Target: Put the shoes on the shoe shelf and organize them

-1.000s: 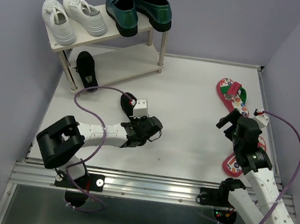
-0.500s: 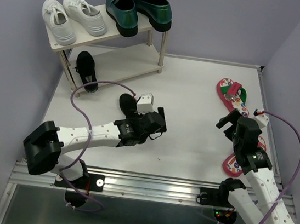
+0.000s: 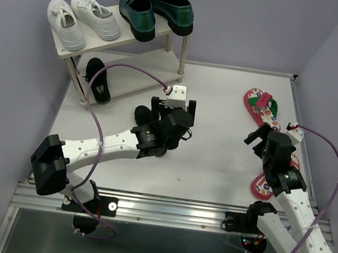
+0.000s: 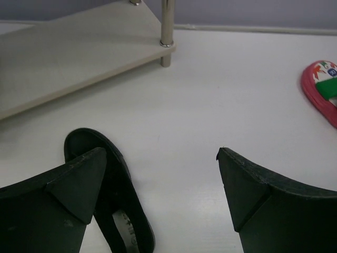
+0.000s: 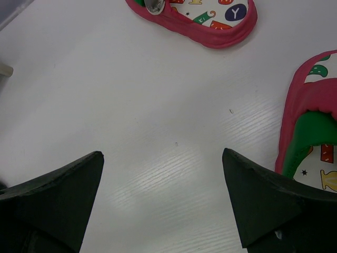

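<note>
The shoe shelf [image 3: 153, 78] stands at the back left. Its top board carries green loafers [image 3: 157, 6] beside white sneakers. One black strap shoe [image 3: 98, 80] lies on the lower board [image 4: 79, 58]. The other black shoe [image 3: 142, 118] lies on the table, partly under my left arm, and its toe [image 4: 113, 184] shows beside my left finger. My left gripper [image 3: 173, 105] [image 4: 160, 158] hovers open and holds nothing. One red flip-flop [image 3: 262, 107] [image 5: 210, 21] lies at the right, a second [image 3: 266, 182] [image 5: 310, 132] partly under my right arm. My right gripper [image 3: 256, 138] [image 5: 163, 155] is open above bare table.
A metal shelf leg [image 4: 167, 31] stands ahead of my left gripper. The far flip-flop's edge [image 4: 321, 89] shows at the right of the left wrist view. Purple walls close the table at the back and both sides.
My left gripper has opened and moved away from me toward the shelf's right end. The black shoe on the table stays about where it was. The right arm has not moved.
</note>
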`<state>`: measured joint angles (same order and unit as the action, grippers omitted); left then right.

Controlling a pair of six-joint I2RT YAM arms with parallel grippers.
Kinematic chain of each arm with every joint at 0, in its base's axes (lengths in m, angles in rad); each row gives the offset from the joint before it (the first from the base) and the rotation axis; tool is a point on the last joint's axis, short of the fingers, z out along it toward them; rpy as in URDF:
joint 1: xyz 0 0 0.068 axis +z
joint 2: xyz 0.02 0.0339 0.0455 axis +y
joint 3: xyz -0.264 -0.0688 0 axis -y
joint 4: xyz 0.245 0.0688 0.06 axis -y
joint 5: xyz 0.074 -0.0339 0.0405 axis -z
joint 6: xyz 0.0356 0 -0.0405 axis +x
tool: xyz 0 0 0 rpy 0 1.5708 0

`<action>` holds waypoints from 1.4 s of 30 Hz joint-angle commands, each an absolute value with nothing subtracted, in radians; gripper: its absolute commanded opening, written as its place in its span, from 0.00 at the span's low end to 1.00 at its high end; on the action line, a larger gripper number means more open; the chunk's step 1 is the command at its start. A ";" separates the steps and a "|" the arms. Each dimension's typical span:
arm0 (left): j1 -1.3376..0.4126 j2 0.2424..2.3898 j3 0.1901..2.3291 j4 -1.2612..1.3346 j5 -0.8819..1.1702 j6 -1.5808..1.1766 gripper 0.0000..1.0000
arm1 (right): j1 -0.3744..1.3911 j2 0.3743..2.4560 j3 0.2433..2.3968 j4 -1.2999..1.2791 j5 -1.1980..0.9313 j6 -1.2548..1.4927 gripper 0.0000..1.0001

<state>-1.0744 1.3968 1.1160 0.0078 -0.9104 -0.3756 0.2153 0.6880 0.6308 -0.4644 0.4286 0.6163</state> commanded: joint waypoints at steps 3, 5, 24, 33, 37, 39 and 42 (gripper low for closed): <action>-1.075 1.379 0.993 0.449 -1.151 -0.089 0.99 | 0.213 0.678 0.683 -0.459 0.462 0.606 1.00; -1.069 1.373 0.942 0.486 -1.134 -0.060 0.99 | 0.213 0.678 0.684 -0.459 0.462 0.606 1.00; -1.008 1.351 0.896 -0.204 -1.051 -0.852 0.99 | 0.213 0.701 0.680 -0.443 0.440 0.615 1.00; -1.043 1.497 0.954 -0.382 -1.000 -1.143 0.99 | 0.213 0.710 0.680 -0.434 0.433 0.615 1.00; -1.043 1.545 0.954 -0.330 -0.965 -1.117 0.99 | 0.213 0.703 0.677 -0.437 0.433 0.614 1.00; -1.045 1.565 0.963 -0.336 -0.954 -1.124 0.99 | 0.213 0.701 0.675 -0.439 0.434 0.612 1.00; -1.043 1.601 0.971 -0.368 -0.953 -1.153 0.99 | 0.213 0.695 0.675 -0.442 0.433 0.614 1.00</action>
